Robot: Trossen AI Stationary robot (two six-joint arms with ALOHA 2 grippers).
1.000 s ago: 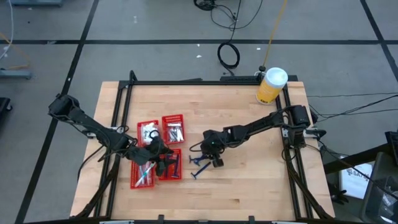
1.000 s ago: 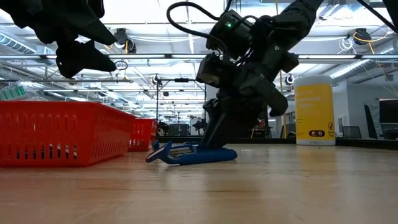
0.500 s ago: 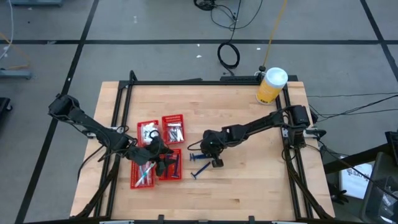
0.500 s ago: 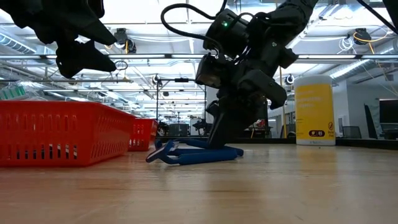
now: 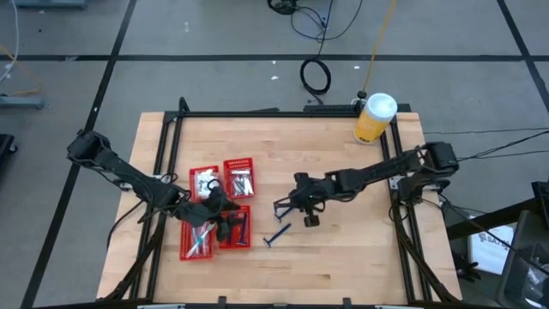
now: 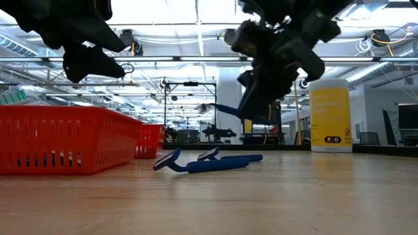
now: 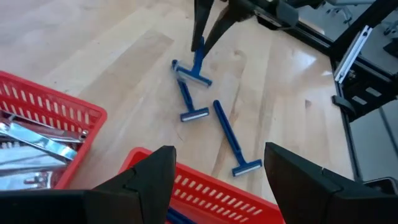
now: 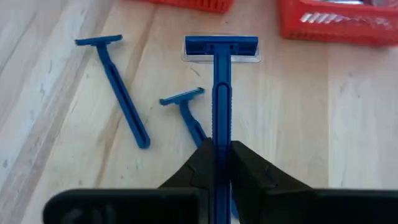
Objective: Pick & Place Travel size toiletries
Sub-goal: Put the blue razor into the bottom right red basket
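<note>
Three dark blue razors are in view outside the red baskets. My right gripper (image 8: 222, 155) is shut on one razor (image 8: 221, 46) and holds it above the wooden table; the low view shows this razor (image 6: 225, 109) in the air. The other two razors (image 8: 115, 74) (image 8: 186, 109) lie flat on the table, and the high view shows one of them (image 5: 276, 236). My left gripper (image 7: 217, 168) hovers open above the red baskets (image 5: 206, 184), with nothing between its fingers. My right gripper pinches the razor's handle (image 8: 222, 134) between its two fingers (image 8: 199, 162), well back from the head. The fingers come slanting down from the table's right side, and the handle runs along them. The razor is lifted clear, head pointing away toward the baskets.
Several red mesh baskets (image 7: 56, 118) stand at the table's left, some holding silver tubes and white packets. A yellow jar with a white lid (image 5: 373, 118) stands at the far right corner. A black frame (image 5: 403, 215) borders the table.
My right gripper has risen from the table, taking one razor with it. That razor lay on the table and now hangs clear of it. The other two razors have stayed where they were.
</note>
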